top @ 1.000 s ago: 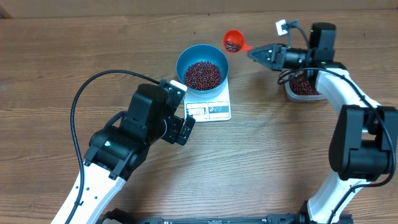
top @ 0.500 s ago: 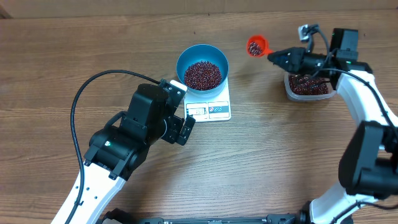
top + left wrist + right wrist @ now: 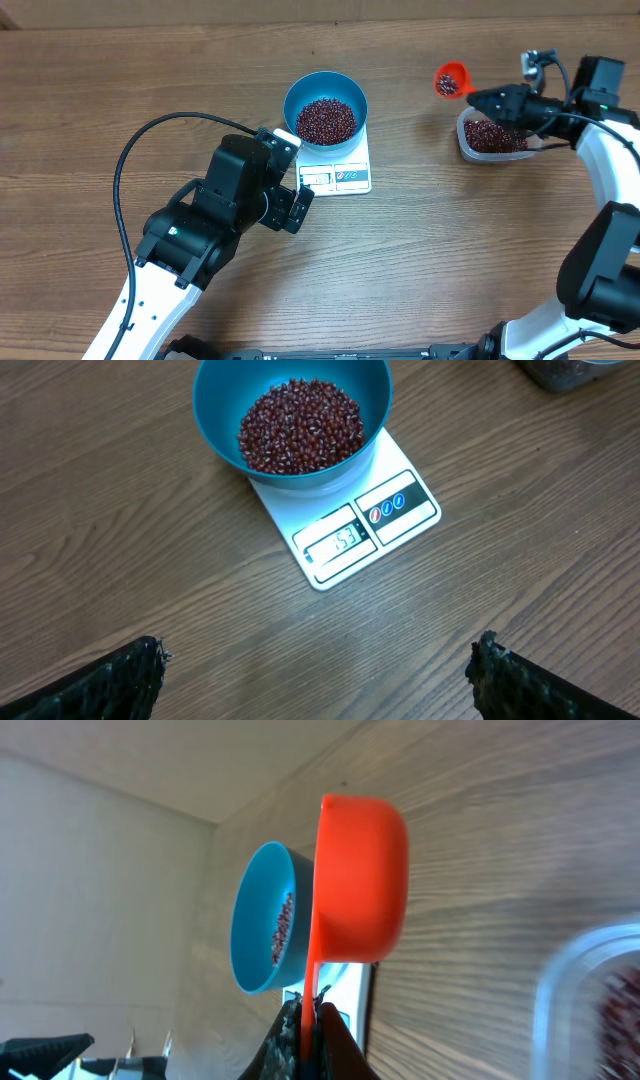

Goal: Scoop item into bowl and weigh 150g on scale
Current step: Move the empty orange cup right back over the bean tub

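While the blue bowl (image 3: 325,108) sits on the rear part of the white kitchen scale (image 3: 340,176), its heap of small dark red-brown beans (image 3: 326,119) covers the bottom, and the scale's display (image 3: 345,540), in front of the bowl, reads 153. Left gripper (image 3: 315,665) hangs on the near side of the scale, a little to its left, with its black fingers (image 3: 125,678) spread wide and nothing between them. Well to the right of the scale, the right gripper (image 3: 478,98) is pressed together on the handle of an orange scoop (image 3: 451,80), whose cup holds a few beans. Farther from the scale on that same side stands a clear plastic tub (image 3: 492,138) with more beans in it.
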